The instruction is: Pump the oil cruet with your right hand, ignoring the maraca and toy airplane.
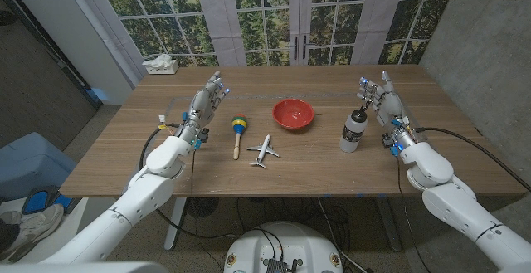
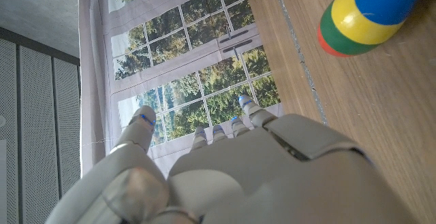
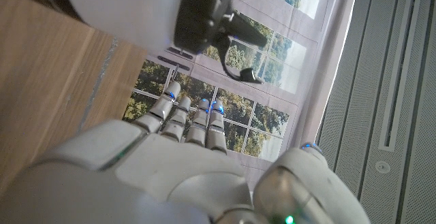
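1. The cruet (image 1: 353, 130) — a white bottle with a black pump top and a thin spout — stands upright on the table (image 1: 332, 169), just beside the right hand (image 1: 383, 97), on its inner side.
2. The right hand holds nothing, fingers apart and raised — near the pump top, not touching it.
3. The left hand (image 1: 207, 100) is empty, fingers spread; the maraca (image 1: 238, 132) lies just inward of it, the airplane (image 1: 264, 150) beyond that.
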`<action>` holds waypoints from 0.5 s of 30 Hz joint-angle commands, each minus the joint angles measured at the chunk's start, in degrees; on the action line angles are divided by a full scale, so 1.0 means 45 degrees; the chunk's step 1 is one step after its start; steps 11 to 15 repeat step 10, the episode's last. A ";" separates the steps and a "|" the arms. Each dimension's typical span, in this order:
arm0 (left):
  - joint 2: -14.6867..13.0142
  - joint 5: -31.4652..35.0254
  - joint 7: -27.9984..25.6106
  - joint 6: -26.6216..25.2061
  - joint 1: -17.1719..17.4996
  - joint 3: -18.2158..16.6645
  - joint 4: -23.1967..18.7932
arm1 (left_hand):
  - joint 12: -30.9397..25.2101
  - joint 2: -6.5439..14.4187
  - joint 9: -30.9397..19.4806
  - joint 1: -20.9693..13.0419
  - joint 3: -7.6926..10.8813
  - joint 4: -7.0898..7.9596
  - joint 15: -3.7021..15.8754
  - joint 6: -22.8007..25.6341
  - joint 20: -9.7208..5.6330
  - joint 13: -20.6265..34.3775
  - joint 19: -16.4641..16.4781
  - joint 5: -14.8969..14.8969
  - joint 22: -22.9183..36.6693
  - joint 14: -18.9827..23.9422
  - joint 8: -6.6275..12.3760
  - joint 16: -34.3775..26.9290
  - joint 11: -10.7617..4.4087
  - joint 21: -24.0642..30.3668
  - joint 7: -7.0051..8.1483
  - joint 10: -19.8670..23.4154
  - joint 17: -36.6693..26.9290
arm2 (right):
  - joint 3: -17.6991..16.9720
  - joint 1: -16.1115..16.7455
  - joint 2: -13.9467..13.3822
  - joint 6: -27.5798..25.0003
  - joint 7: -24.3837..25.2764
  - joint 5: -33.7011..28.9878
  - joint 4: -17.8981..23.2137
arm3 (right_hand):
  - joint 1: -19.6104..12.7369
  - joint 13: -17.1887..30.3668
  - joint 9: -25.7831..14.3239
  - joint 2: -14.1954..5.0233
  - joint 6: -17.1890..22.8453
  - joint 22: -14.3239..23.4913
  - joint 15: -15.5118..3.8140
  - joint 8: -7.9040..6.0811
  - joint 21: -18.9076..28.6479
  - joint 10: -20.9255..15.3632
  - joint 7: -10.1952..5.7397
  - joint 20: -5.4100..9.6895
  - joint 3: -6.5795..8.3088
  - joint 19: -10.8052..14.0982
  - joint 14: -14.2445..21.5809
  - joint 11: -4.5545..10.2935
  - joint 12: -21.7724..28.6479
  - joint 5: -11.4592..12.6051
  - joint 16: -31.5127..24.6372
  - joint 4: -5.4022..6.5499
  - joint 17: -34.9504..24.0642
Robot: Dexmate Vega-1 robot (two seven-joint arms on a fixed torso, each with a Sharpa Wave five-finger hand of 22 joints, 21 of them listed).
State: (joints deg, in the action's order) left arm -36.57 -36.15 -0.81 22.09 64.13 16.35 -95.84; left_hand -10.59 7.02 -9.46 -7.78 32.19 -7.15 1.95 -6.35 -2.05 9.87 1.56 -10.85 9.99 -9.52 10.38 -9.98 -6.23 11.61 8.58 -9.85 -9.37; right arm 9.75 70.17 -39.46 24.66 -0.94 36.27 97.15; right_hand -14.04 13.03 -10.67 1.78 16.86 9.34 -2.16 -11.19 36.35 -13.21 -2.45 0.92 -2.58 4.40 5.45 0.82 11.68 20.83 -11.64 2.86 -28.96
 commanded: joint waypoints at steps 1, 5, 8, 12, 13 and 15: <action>-0.0120 0.0389 -0.1151 -0.0246 0.0872 -0.0305 -0.0992 | -0.0015 0.0410 -0.0074 -0.0049 0.0023 -0.0061 0.1057 0.0015 -0.0506 0.0044 0.0065 0.0024 0.0036 -0.0815 0.0017 0.0008 0.0045 -0.0082 -0.0053 -0.0458 -0.0031 | -0.0057 -0.1776 0.0358 0.0400 -0.2688 0.2351 -0.1914 | -0.0091 -0.0041 0.0008 -0.0002 0.0170 0.0007 -0.0253 -0.0052 -0.0047 -0.0236 0.0068 0.0037 0.0033 0.0190 0.0164 -0.0057 0.0036 0.0098 0.0005 0.0043 0.0087; 0.0019 0.0429 -0.1321 -0.0343 0.0881 -0.0249 -0.0970 | -0.0018 0.0406 -0.0074 -0.0046 0.0016 -0.0061 0.1067 0.0016 -0.0544 0.0044 0.0067 0.0025 0.0036 -0.0828 0.0018 0.0011 0.0060 -0.0081 -0.0055 -0.0453 -0.0031 | -0.0223 -0.2365 0.0605 0.0531 -0.3200 0.2874 -0.2575 | -0.0124 -0.0080 0.0009 -0.0042 0.0233 0.0009 -0.0262 -0.0062 -0.0116 -0.0403 0.0051 0.0089 0.0036 0.0327 0.0340 -0.0090 0.0083 0.0108 -0.0039 0.0032 0.0220; 0.0137 0.0437 -0.1385 -0.0469 0.0799 -0.0146 -0.0837 | -0.0018 0.0406 -0.0074 -0.0042 0.0011 -0.0060 0.1060 0.0014 -0.0555 0.0044 0.0065 0.0026 0.0036 -0.0840 0.0017 0.0013 0.0066 -0.0081 -0.0065 -0.0455 -0.0032 | -0.0405 -0.2798 0.0843 0.0763 -0.3436 0.3145 -0.3079 | -0.0143 -0.0099 0.0009 -0.0064 0.0287 0.0009 -0.0266 -0.0075 -0.0157 -0.0495 0.0047 0.0152 0.0040 0.0377 0.0400 -0.0132 0.0109 0.0111 -0.0048 0.0025 0.0285; 0.0230 0.0470 -0.1433 -0.0473 0.0737 -0.0097 -0.0688 | -0.0018 0.0409 -0.0074 -0.0039 0.0007 -0.0057 0.1058 0.0000 -0.0560 0.0044 0.0059 0.0026 0.0037 -0.0850 0.0012 0.0015 0.0074 -0.0083 -0.0087 -0.0456 -0.0033 | -0.0531 -0.3123 0.1114 0.1003 -0.3943 0.3558 -0.3546 | -0.0168 -0.0121 0.0009 -0.0093 0.0337 0.0008 -0.0340 -0.0085 -0.0220 -0.0603 0.0100 0.0280 0.0045 0.0419 0.0469 -0.0134 0.0136 0.0115 -0.0054 0.0016 0.0370; 0.0230 0.0470 -0.1433 -0.0473 0.0737 -0.0097 -0.0688 | -0.0018 0.0409 -0.0074 -0.0039 0.0007 -0.0057 0.1058 0.0000 -0.0560 0.0044 0.0059 0.0026 0.0037 -0.0850 0.0012 0.0015 0.0074 -0.0083 -0.0087 -0.0456 -0.0033 | -0.0531 -0.3123 0.1114 0.1003 -0.3943 0.3558 -0.3546 | -0.0168 -0.0121 0.0009 -0.0093 0.0337 0.0008 -0.0340 -0.0085 -0.0220 -0.0603 0.0100 0.0280 0.0045 0.0419 0.0469 -0.0134 0.0136 0.0115 -0.0054 0.0016 0.0370; 0.0230 0.0470 -0.1433 -0.0473 0.0737 -0.0097 -0.0688 | -0.0018 0.0409 -0.0074 -0.0039 0.0007 -0.0057 0.1058 0.0000 -0.0560 0.0044 0.0059 0.0026 0.0037 -0.0850 0.0012 0.0015 0.0074 -0.0083 -0.0087 -0.0456 -0.0033 | -0.0531 -0.3123 0.1114 0.1003 -0.3943 0.3558 -0.3546 | -0.0168 -0.0121 0.0009 -0.0093 0.0337 0.0008 -0.0340 -0.0085 -0.0220 -0.0603 0.0100 0.0280 0.0045 0.0419 0.0469 -0.0134 0.0136 0.0115 -0.0054 0.0016 0.0370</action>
